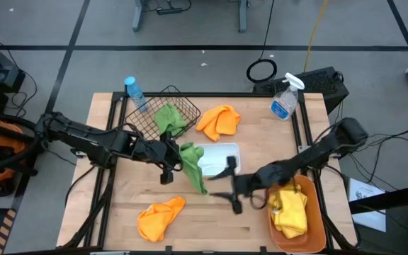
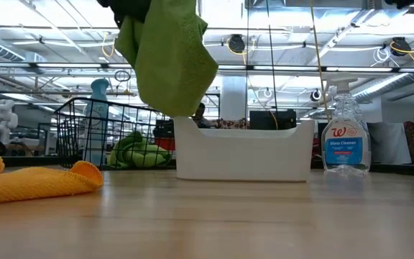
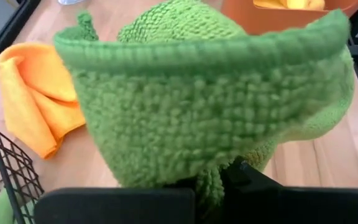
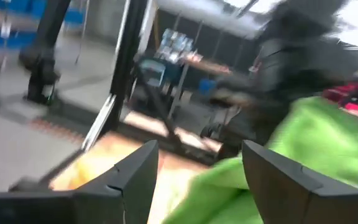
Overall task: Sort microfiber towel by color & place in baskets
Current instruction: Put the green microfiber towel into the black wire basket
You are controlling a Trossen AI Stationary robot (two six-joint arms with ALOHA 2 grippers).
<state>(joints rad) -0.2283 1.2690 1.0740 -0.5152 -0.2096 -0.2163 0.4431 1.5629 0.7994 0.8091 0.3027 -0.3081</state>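
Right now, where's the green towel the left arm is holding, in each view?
High view: held green towel hangs at centre, over the white tray's left end.
Low view: upper left of centre, dangling above the tray.
Left wrist view: fills the picture.
Right wrist view: blurred green, lower right.
Shared landmark: the white tray, in the high and low views.

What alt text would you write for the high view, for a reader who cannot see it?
Seen from above, the left gripper holds a green towel up beside the white tray, while the open right gripper is close by. A second green towel lies in the wire basket, yellow towels in the orange tub.
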